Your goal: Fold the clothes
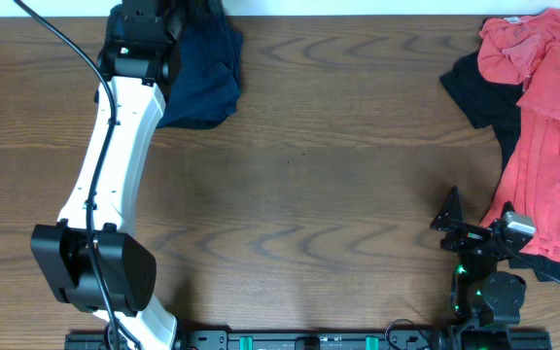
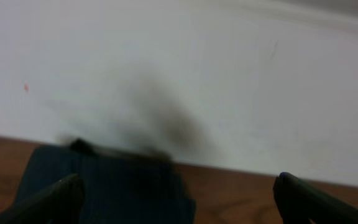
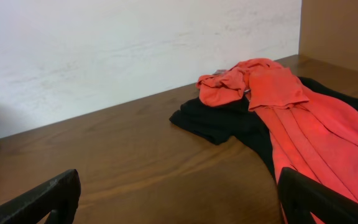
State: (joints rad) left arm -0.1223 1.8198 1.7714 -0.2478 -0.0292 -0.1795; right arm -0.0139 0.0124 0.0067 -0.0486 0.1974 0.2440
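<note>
At the near edge of the counter (image 1: 299, 194), the right hand (image 3: 179, 186) is seen low and close to its base. Its fingers are spread wide and nothing is held between them. Just beside it, the near end of the red garment (image 1: 542, 146) is found. This garment is draped in a long, rumpled strip over a black garment (image 1: 479, 92), and both are stretched away toward the far right corner. Neither piece is laid flat, and no fold is seen in either.

The middle of the counter is left bare between the two arms.

At the far left, the left arm is extended almost to the wall (image 2: 229, 62). The left hand (image 2: 178, 186) is held over a navy garment (image 1: 202, 83), which is folded into a compact dark bundle against the far edge. In the blurred left wrist view its fingers are shown wide apart, with navy cloth below them; nothing appears to be clamped, though whether the cloth is touched cannot be told.

The step in hand is judged to be the left hand's withdrawal from the navy garment, so the task is taken to be partly done. For the next move, the left hand would need to be drawn back toward its base, with the cloth left where it lies.
</note>
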